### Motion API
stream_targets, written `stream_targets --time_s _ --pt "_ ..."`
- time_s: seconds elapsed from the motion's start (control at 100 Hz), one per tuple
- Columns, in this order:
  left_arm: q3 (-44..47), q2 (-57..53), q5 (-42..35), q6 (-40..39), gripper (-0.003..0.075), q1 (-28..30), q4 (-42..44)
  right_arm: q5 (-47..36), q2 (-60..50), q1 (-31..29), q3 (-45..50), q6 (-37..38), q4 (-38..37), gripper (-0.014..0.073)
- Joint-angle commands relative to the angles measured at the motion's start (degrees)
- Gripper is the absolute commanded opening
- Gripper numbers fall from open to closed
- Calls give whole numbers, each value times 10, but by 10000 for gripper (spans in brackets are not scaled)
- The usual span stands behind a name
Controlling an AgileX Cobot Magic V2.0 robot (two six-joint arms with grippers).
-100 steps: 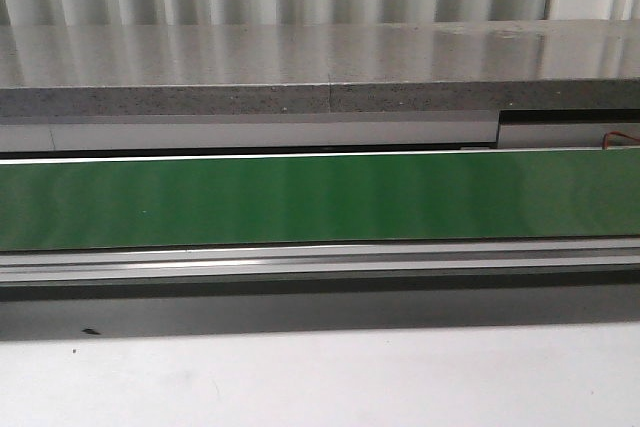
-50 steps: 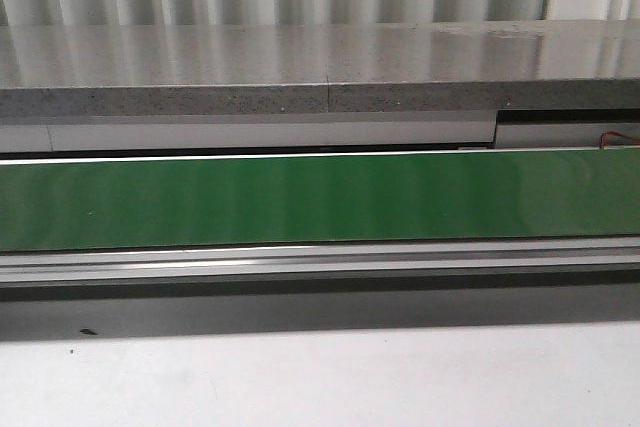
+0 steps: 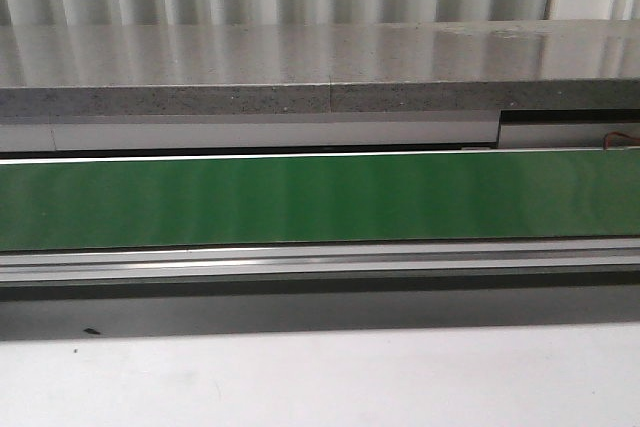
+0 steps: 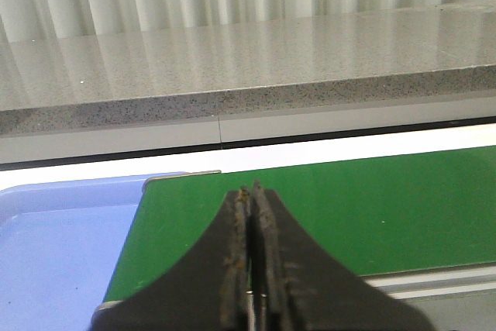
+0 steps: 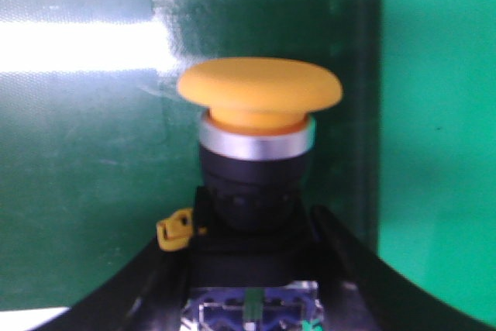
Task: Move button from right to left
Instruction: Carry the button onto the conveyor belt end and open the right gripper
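Note:
In the right wrist view the button [image 5: 260, 91] fills the middle, with its round yellow head, silver ring and black collar pointing away from the camera. Its translucent bluish block [image 5: 252, 308] sits between the black fingers [image 5: 167, 277]. My right gripper [image 5: 256, 215] is shut on the button's body, over the green belt [image 5: 434, 153]. Whether the button touches the belt cannot be told. My left gripper [image 4: 249, 191] is shut with nothing in it, above the end of the green belt [image 4: 372, 207]. Neither gripper nor the button shows in the front view.
A blue tray [image 4: 54, 253] lies beside the belt's end, close to the left gripper. The green belt [image 3: 320, 197] runs across the front view between metal rails [image 3: 320, 262]. Behind it stands a grey stone ledge [image 3: 300, 67], and a white table surface [image 3: 320, 377] lies in front.

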Motion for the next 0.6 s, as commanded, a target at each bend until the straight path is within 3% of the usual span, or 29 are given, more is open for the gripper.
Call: stream_targets --time_s 0.0,0.14,0.31,0.36,0.59 --pt "22 -18 -46 -6 -20 2 0 -20 -12 0 -9 3 4 185" --pt "22 -18 -46 -6 -20 2 0 -25 -1 0 -9 3 4 225" --pt "22 -18 -46 -6 -20 2 0 -36 0 0 -9 3 5 542" --pt "22 -18 -46 -6 -20 2 0 -37 -3 3 -9 2 8 600" --pt "22 -18 -46 -6 -20 2 0 -43 -49 36 -9 1 18 613"
